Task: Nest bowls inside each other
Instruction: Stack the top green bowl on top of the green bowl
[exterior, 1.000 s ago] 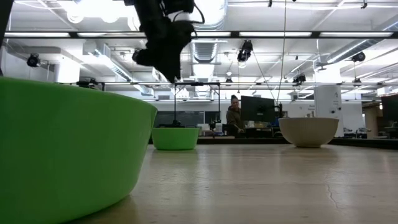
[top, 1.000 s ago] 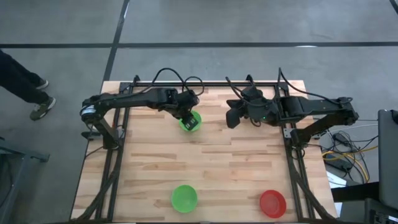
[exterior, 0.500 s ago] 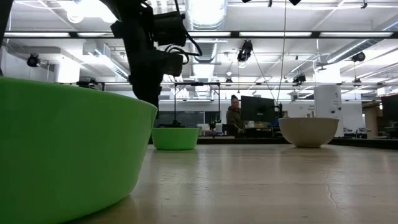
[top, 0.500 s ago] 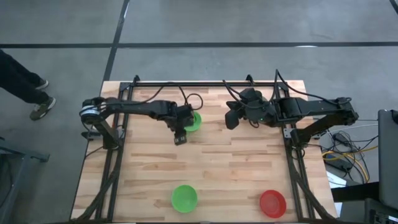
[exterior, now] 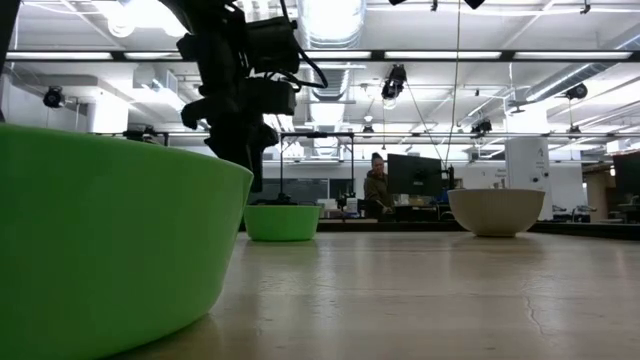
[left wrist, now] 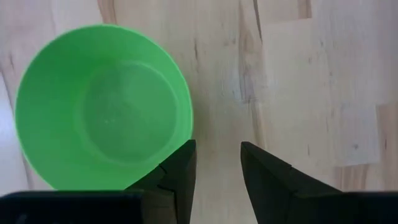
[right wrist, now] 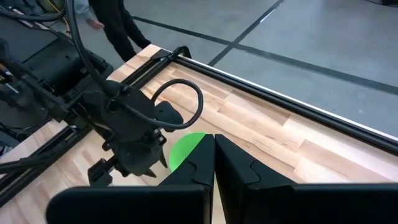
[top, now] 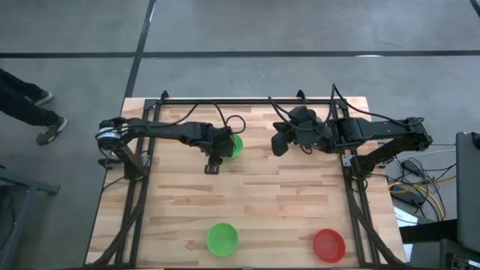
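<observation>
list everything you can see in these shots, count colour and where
green bowls: two; one at the table's far side by the left gripper, one near the front edge, centre; this last is the one looming closest in the low view
red bowl: one, front right of the table
pale bowl: one, grey-white, seen only in the low view, standing on the table far off
table: one, light wood planks, dark frame
person: one, dark trousers and shoes, on the floor left of the table; another sits far off at a monitor
left gripper: dark, fingers apart, empty, above the table beside the far green bowl
right gripper: dark, shut, empty, raised over the table's far right part
</observation>
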Robot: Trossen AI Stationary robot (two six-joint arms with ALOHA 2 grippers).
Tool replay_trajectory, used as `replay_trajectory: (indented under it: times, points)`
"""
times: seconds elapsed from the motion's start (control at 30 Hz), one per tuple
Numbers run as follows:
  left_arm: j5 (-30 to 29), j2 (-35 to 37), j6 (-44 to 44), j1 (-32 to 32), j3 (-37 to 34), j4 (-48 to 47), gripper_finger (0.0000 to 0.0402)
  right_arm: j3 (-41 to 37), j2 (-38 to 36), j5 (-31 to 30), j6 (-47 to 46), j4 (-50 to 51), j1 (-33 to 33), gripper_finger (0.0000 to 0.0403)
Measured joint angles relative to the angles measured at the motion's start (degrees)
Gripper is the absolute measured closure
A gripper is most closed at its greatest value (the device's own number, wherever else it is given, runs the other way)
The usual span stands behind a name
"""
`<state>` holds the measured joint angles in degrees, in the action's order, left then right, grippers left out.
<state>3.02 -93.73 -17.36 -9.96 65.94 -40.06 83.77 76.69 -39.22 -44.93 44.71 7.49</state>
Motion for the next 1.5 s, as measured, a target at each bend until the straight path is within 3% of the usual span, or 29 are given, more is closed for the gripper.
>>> replay_trajectory:
  times: [0.73,1.23,1.5]
  points:
    - [-2.6,0.0,-2.1,-0.1,-7.3,6.0,0.0271,0.0,0.0,0.0,0.0,0.0,0.0,0.0394]
    - [-9.8,0.0,-8.4,-0.1,-3.1,9.6,0.0271,-0.1,0.0,0.0,0.0,0.0,0.0,0.0394]
    - [-10.7,-0.1,-10.7,-0.7,-3.6,9.6,0.0271,-0.1,0.0,0.0,0.0,0.0,0.0,0.0394]
